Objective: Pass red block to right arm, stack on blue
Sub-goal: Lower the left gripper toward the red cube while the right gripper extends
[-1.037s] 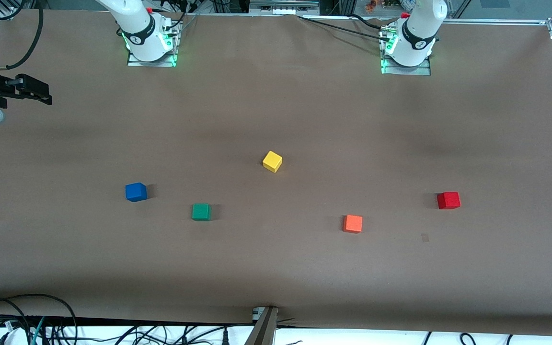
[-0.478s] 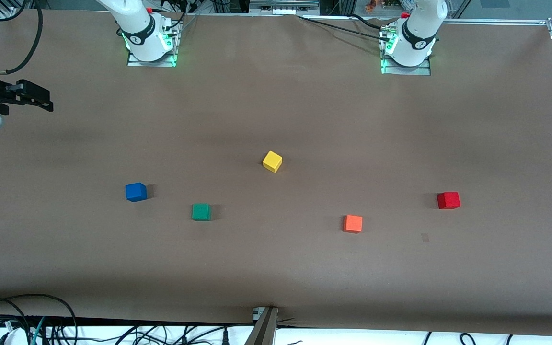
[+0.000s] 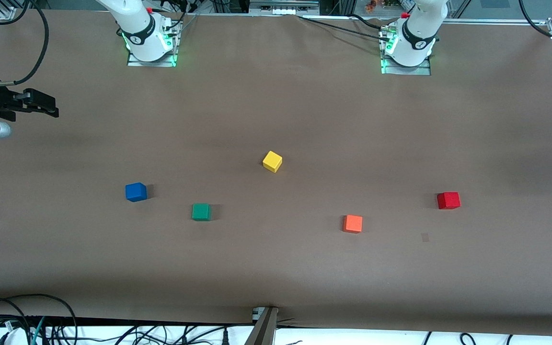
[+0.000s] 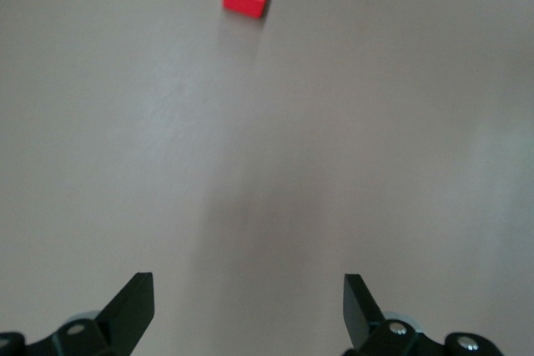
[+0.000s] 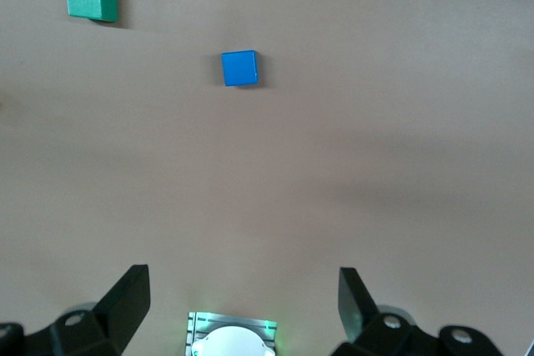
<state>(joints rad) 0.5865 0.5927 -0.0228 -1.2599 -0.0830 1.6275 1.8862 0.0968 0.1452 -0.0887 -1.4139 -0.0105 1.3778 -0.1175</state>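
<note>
1. I count one table, a broad flat top under matte brown paper; it carries everything here.
2. Two white jointed arms, their bases bolted along the table's edge farthest from the front camera. The right arm stands at one end, the left arm at the other.
3. Two grippers. The right gripper hangs at its own arm's end of the table, over bare paper, farther from the front camera than the yellow cube; since a second ago I see it has drifted a little inward over the table. In its wrist view its black fingers stand wide apart with nothing between them.
4. The left gripper shows only in its own wrist view, spread fully and empty, over bare table near the red block. A second ago a dark piece of it showed at the front view's edge; now it does not.
5. Five small solid cubes, matte and sharp-edged, one of each colour, all well apart. The yellow cube sits mid-table.
6. The red block lies nearer the front camera than the yellow cube, toward the left arm's end; it is unmoved.
7. The blue lies nearer the front camera than the yellow cube, toward the right arm's end.
8. The green cube and orange cube lie nearer still; the orange one is probably nearest.
</note>
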